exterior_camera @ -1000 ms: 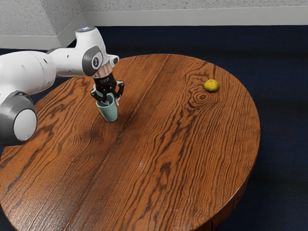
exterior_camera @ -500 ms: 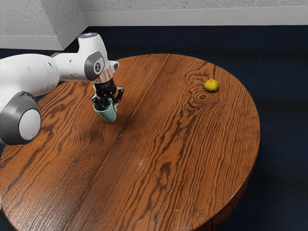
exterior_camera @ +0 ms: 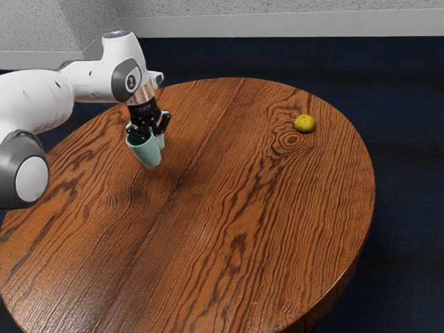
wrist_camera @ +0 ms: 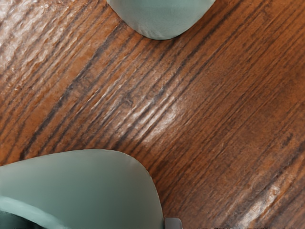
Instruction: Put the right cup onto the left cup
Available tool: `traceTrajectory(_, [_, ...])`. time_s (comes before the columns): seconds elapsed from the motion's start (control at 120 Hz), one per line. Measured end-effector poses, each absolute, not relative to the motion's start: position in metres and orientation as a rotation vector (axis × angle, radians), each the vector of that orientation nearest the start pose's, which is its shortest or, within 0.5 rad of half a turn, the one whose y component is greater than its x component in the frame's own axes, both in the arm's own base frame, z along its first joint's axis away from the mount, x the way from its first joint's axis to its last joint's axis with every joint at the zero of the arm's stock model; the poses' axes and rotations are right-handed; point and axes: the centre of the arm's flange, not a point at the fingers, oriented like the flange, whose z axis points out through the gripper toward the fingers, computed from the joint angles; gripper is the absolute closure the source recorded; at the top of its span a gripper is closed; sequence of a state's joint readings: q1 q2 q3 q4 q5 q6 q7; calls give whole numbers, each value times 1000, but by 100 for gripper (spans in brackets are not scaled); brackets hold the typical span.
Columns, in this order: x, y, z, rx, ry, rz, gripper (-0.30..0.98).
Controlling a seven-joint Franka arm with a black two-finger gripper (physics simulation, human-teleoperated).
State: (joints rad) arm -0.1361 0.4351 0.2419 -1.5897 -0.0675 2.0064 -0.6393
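In the exterior view, a dark blue floor lay around the round brown desk. My pincer pinched the side of a green cup, which leaned. A yellow fruit sat well apart, toward the exterior view's right.

In the wrist view, the other cup was a bit away from my cup, with wood between them.
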Motion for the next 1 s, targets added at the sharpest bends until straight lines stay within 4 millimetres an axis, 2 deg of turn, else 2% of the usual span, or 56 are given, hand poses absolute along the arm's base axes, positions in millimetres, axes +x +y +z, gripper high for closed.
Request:
traceTrajectory(0.05, [676, 48, 408, -2888, -1137, -27, 77])
traceTrajectory(0.117, [676, 50, 419, -2887, -1133, -21, 78])
traceTrajectory(0.2, [679, 64, 436, -2878, -1153, -40, 78])
traceTrajectory(0.292, [692, 77, 467, -2875, -1160, -101, 78])
traceTrajectory(0.333, [698, 78, 475, -2874, -1153, -112, 78])
traceTrajectory(0.383, [706, 77, 475, -2872, -1138, -110, 78])
traceTrajectory(0.55, [729, 78, 452, -2867, -1096, -59, 78])
traceTrajectory(0.75, [743, 79, 472, -2872, -1060, -119, 79])
traceTrajectory(1.0, [765, 81, 465, -2859, -1021, -170, 79])
